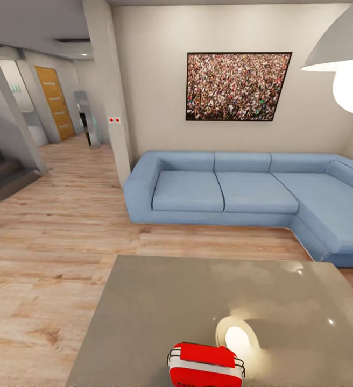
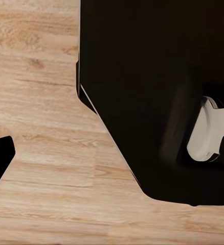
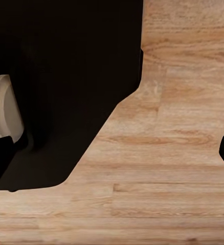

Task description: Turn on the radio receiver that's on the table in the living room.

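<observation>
- Nearest the head camera sat the small red rounded-rectangular radio receiver [image 1: 206,365], upright at the near edge of the table and cut off by the frame's bottom; it stood just beside the pendant lamp's bright reflection.
- Large low rectangular grey glossy table [image 1: 160,301] carried the radio; the top looked slick, so a careless push would likely slide the unit.
- Blue L-shaped fabric sofa [image 1: 225,188] stood beyond the table, well apart from it, under a framed crowd picture [image 1: 237,86].
- Radio was judged light, rigid and hard-shelled: best steadied by its flanks, or pressed squarely from above. The thin wire handle looked too flimsy to grip.
- Appearance: red top, white trim band, dark wire loops at both ends; the dial could not be made out.
- Both wrist views gave wood plank floor [image 2: 45,127] and dark robot body; neither hand's opening could be judged.
</observation>
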Controlling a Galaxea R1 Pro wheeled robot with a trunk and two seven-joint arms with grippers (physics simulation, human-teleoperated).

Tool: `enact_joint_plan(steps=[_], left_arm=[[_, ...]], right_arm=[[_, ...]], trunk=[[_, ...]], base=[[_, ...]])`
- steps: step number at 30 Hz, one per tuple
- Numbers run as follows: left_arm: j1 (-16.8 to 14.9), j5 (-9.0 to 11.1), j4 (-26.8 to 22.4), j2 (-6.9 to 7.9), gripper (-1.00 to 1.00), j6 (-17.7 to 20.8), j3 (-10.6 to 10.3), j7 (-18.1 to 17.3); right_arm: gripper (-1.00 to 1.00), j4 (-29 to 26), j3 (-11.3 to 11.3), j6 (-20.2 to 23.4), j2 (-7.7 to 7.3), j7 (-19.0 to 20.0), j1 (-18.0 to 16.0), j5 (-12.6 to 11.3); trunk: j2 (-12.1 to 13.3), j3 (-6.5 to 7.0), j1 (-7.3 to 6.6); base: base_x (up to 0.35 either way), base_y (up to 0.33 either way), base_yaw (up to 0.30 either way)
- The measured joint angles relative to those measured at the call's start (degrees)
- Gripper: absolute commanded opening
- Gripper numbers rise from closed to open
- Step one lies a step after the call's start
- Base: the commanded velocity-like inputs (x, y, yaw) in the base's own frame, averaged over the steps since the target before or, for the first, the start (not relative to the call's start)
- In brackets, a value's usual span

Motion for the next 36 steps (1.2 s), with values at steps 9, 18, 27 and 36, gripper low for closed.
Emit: enact_joint_plan(steps=[9, 18, 27, 36], left_arm=[[0.0, 0.2, 0.0, 0.00, 1.00, 0.0, 0.1, 0.0], [0.0, 0.2, 0.0, 0.01, 1.00, 0.0, 0.1, 0.0], [0.0, 0.3, 0.0, 0.01, 1.00, 0.0, 0.1, 0.0], [0.0, 0.3, 0.0, 0.02, 1.00, 0.0, 0.2, 0.0]], right_arm=[[1.00, 0.0, 0.0, 0.0, 0.00, 0.0, 0.0, 0.0], [1.00, 0.0, 0.0, 0.0, 0.00, 0.0, 0.0, 0.0], [1.00, 0.0, 0.0, 0.0, 0.00, 0.0, 0.0, 0.0], [1.00, 0.0, 0.0, 0.0, 0.00, 0.0, 0.0, -0.1]], trunk=[[0.0, -0.83, 0.00], [0.0, -1.67, 0.00], [0.0, -2.50, 0.00], [0.0, -3.34, 0.00]], base=[[0.000, 0.000, 0.000], [0.000, 0.000, 0.000], [0.000, 0.000, 0.000], [0.000, 0.000, 0.000]])
